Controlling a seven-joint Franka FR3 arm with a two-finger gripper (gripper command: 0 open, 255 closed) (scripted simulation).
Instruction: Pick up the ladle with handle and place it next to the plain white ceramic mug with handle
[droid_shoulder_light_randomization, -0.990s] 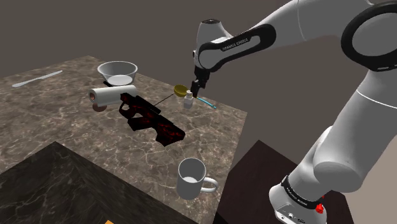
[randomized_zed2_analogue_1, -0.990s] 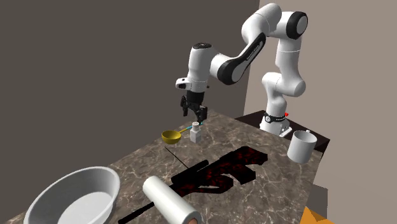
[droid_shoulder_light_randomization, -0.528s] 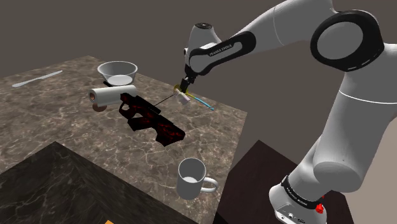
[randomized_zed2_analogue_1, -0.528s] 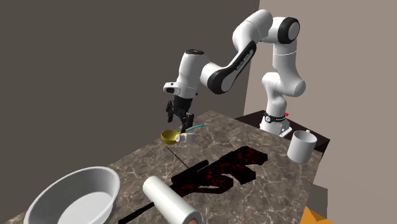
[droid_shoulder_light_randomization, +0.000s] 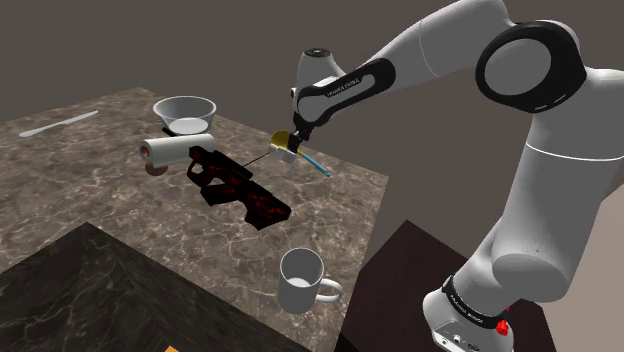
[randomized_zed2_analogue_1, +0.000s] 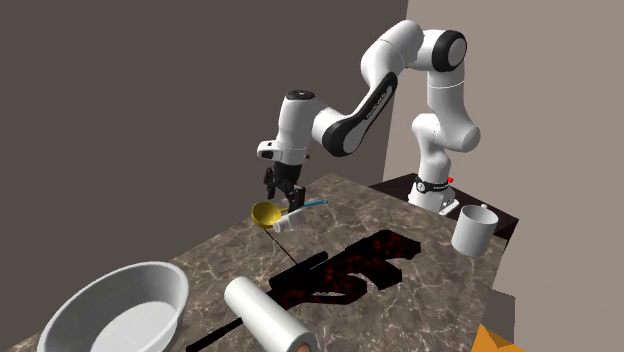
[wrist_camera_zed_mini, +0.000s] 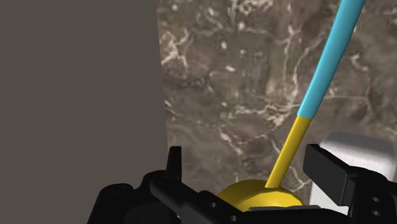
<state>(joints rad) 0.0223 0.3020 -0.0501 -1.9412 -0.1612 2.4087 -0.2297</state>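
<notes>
You're working over a dark veined marble tabletop (droid_shoulder_light_randomization: 90, 200) backed by grey-brown walls (droid_shoulder_light_randomization: 150, 40). A black-and-red gun-shaped object (droid_shoulder_light_randomization: 238, 188) sprawls across the middle, with a paper roll (droid_shoulder_light_randomization: 165, 152) at its far end. The gripper (wrist_camera_zed_mini: 251, 162) hangs low, its fingers spread either side of the yellow bowl of the ladle (wrist_camera_zed_mini: 296, 130) (cyan-ended handle) without clasping it, near the wall-side edge. A small white bottle (wrist_camera_zed_mini: 356, 156) sits just beside it. The white bowl (droid_shoulder_light_randomization: 197, 124) stands near a far corner. The upright mug (droid_shoulder_light_randomization: 303, 282) is by the stand-side edge, well apart.
</notes>
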